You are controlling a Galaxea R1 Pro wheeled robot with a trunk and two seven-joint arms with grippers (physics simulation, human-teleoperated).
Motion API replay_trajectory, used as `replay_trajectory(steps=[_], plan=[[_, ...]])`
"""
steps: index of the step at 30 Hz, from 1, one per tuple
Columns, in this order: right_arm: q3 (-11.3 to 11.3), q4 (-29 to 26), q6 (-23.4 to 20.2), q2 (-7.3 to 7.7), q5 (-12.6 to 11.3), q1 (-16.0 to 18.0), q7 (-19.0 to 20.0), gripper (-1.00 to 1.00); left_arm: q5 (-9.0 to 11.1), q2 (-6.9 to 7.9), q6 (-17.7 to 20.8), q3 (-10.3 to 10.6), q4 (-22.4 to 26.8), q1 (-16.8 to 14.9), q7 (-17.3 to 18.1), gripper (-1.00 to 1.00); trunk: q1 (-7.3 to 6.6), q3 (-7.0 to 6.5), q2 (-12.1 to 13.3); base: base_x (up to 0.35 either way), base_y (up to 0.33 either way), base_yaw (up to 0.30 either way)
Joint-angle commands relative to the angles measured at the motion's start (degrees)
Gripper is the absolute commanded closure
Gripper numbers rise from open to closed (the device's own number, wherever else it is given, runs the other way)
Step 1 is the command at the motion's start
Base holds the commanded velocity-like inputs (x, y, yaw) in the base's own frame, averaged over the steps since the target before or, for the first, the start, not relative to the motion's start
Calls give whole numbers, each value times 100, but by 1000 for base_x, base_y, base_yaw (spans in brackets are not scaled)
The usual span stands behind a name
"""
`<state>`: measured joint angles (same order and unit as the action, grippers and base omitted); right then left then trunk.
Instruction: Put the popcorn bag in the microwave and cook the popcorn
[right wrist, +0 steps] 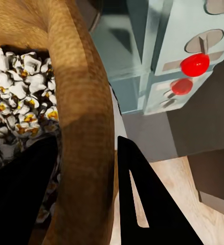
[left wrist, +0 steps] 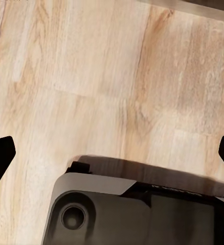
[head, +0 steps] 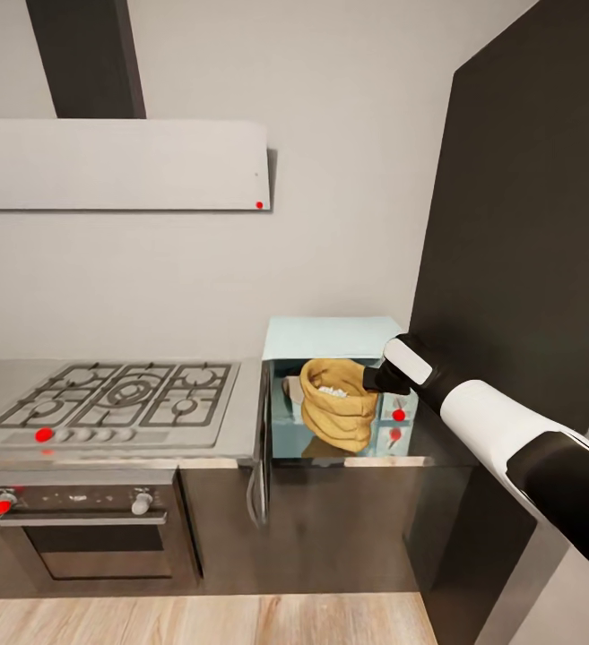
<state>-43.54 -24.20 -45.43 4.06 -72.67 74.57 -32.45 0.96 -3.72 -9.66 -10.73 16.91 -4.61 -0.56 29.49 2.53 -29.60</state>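
Note:
The mint-blue microwave (head: 330, 336) stands on the grey countertop (head: 247, 403) with its door (head: 260, 448) swung open to the left. The orange-tan popcorn bag (head: 334, 417) is held up in the air in front of the open cavity. White puffed popcorn (head: 334, 391) fills its mouth. My right gripper (head: 375, 376) reaches in from the right and is shut on the bag's rolled rim (right wrist: 86, 127); one finger is inside against the popcorn (right wrist: 20, 102), and the other finger (right wrist: 142, 204) is outside. The knob panel (right wrist: 194, 51) shows two red knobs. My left gripper (left wrist: 112, 153) hangs open over the floor.
A gas hob (head: 115, 394) with grey grates lies left of the microwave, with a dark oven (head: 88, 520) below and a hood (head: 124, 166) above. A tall dark cabinet (head: 527, 224) stands close on the right. Wooden floor (left wrist: 91, 76) and my base (left wrist: 132, 214) lie under the left gripper.

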Motion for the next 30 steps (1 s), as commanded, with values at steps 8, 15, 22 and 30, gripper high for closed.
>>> replay_trajectory(steps=[8,15,22,30], plan=[[-14,-27,34,7,60,14,-51,100,9,-2,-18,-8,-6,-5,-6,-100,3,10,-13,6,0,0],[-14,-27,34,7,60,14,-51,100,4,3,-18,-8,-8,-5,-6,-100,3,10,-13,185,0,0],[-14,-24,34,7,60,14,-51,100,0,1,-18,-5,-6,-5,-6,-100,3,10,-13,251,0,0],[-28,-24,34,7,60,14,-48,100,0,-1,-18,1,-5,-5,-6,-100,3,10,-13,10,0,0]])
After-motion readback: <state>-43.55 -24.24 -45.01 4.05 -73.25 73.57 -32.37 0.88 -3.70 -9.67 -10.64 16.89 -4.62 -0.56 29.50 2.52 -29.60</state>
